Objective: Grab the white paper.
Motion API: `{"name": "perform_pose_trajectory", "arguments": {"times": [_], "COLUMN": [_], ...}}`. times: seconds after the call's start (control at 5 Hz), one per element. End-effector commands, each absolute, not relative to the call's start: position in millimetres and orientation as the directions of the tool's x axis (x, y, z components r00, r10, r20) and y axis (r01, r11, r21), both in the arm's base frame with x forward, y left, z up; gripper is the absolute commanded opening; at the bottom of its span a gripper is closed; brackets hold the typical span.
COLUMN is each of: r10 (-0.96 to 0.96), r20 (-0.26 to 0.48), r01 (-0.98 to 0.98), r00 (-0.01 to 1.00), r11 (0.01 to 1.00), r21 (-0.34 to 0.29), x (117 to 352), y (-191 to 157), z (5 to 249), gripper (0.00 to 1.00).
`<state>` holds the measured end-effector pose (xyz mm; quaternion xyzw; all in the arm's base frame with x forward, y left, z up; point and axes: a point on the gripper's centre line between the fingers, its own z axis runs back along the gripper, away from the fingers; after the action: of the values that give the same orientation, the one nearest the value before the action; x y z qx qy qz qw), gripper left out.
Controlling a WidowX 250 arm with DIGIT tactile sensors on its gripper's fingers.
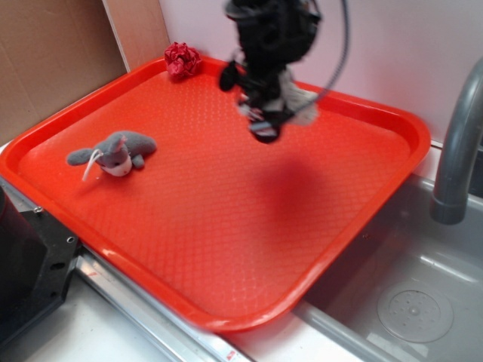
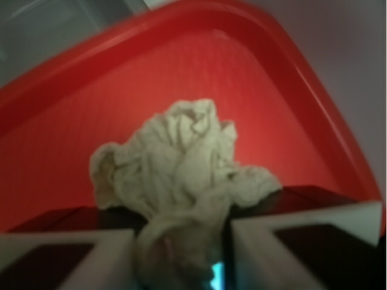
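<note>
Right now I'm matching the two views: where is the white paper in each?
Exterior: white paper at top centre, mostly hidden behind the gripper.
Wrist: paper at centre, pinched between the fingers.
Shared landmark: the red tray.

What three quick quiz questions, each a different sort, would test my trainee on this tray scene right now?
1. True or false: the pincer is shut on the paper.
2. Multiple choice: where does the red wad lie on the tray? A) at the far corner by the cardboard B) beside the tap C) under the plush toy
3. Fill in: the grey plush toy lies on the tray's ____ side in the exterior view.

Key:
1. True; the wrist view shows the paper pinched between the fingers, and the exterior view shows it lifted above the tray.
2. A
3. left
</note>
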<state>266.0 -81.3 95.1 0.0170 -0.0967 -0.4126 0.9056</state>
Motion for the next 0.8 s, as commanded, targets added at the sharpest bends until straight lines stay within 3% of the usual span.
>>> {"name": "perform_pose_trajectory", "arguments": {"times": [0.0,0.2,0.4,0.6], "r10": [-0.368,-0.121,0.128,0.367], "r20": [0.082,-0.018,0.041,0.127], "r01": [0.358,0.121,-0.130,-0.374], "r00": [0.926,0.992,0.991,0.921], "r11": [0.927,0.992,0.991,0.927], "r21": [0.112,0.018,0.035,0.028], "x": [216,203,201,207], "y": [-20,23,29,14], "z": [144,160,188,214], "gripper": [0.00,0.00,0.00,0.00]}}
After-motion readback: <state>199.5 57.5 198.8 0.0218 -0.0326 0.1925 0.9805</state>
